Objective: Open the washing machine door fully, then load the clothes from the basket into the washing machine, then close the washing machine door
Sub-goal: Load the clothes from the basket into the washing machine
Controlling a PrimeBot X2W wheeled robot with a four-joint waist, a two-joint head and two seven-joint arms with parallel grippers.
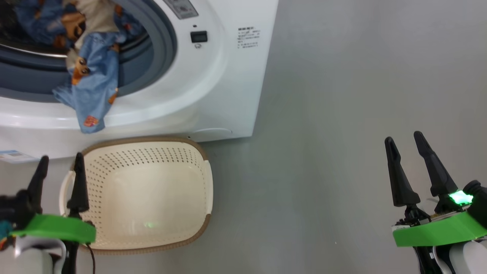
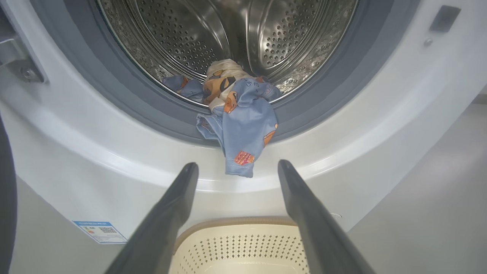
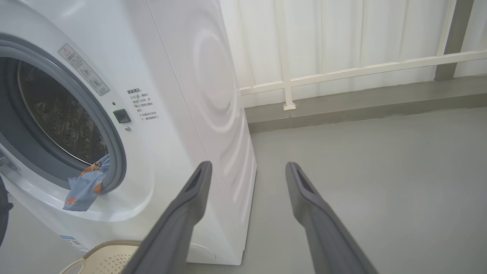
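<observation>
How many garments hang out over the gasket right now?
1: the blue bear-print piece drapes over the lower gasket onto the washing machine front, above the basket. Others bundled inside may be hidden.

A grey floor (image 3: 380,171) is laid up to a white panelled wall (image 3: 342,30), along which a cream rail (image 3: 380,69) is fixed.

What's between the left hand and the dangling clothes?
Only the washing machine's white front lies between left hand and clothes, in the left wrist view.

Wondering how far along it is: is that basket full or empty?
Empty: the basket shows a bare smooth floor; the clothes hang out of the washing machine.
</observation>
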